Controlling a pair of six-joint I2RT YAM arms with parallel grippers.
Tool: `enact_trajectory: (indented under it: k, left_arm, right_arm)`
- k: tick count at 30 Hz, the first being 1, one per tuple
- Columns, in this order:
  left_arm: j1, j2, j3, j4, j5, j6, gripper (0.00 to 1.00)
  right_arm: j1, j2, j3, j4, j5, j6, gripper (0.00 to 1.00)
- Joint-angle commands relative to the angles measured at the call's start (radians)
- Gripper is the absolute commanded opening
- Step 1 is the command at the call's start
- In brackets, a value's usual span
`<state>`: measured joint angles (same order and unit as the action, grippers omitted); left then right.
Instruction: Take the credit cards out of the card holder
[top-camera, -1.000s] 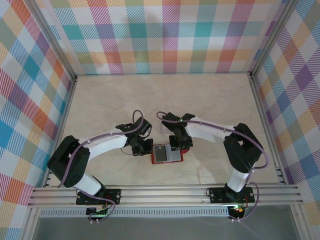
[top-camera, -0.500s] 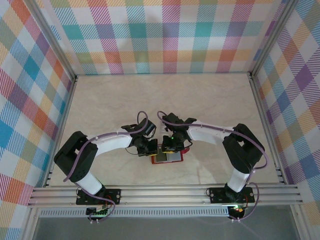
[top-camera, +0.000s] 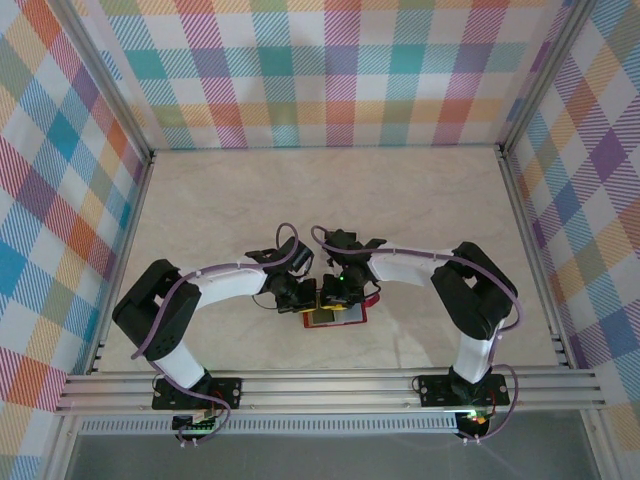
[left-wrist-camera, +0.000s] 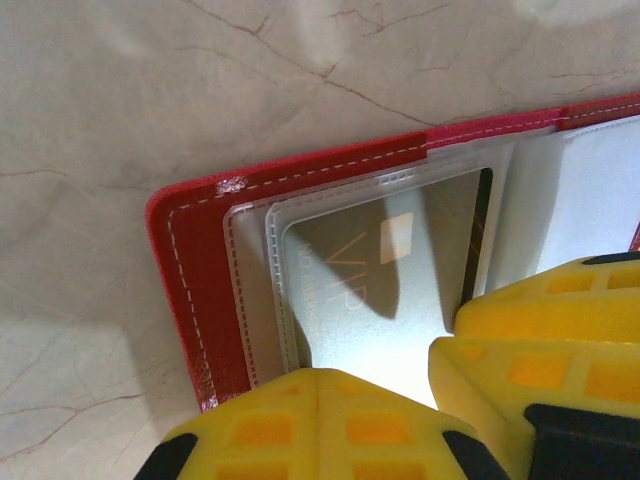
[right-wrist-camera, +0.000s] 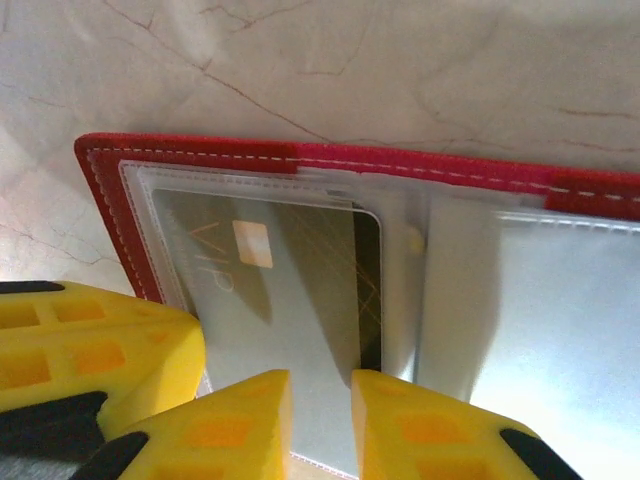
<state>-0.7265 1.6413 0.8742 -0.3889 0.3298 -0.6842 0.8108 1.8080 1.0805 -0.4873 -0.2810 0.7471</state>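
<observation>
Red card holder (right-wrist-camera: 200, 158) lies open; left gripper (left-wrist-camera: 425, 370), closed, rests on it — right gripper (right-wrist-camera: 320, 390), jaws narrowly apart, meets the credit card (right-wrist-camera: 290, 290) end-on, along its long axis.

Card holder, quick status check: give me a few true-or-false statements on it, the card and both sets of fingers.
1. The card holder lies open on the table. True.
2. The VIP card lies loose on the table. False: it sits in a clear pocket of the card holder.
3. The left fingers are spread wide. False: they are shut.
4. The right fingers are down over the card. True.
</observation>
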Motion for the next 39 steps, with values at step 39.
enact_trajectory:
  k: [39]
  left_arm:
    - [-0.012, -0.008, 0.004, -0.116, -0.072, 0.037, 0.0]
  right_arm:
    - [-0.007, 0.014, -0.025, 0.06, -0.021, -0.015, 0.26]
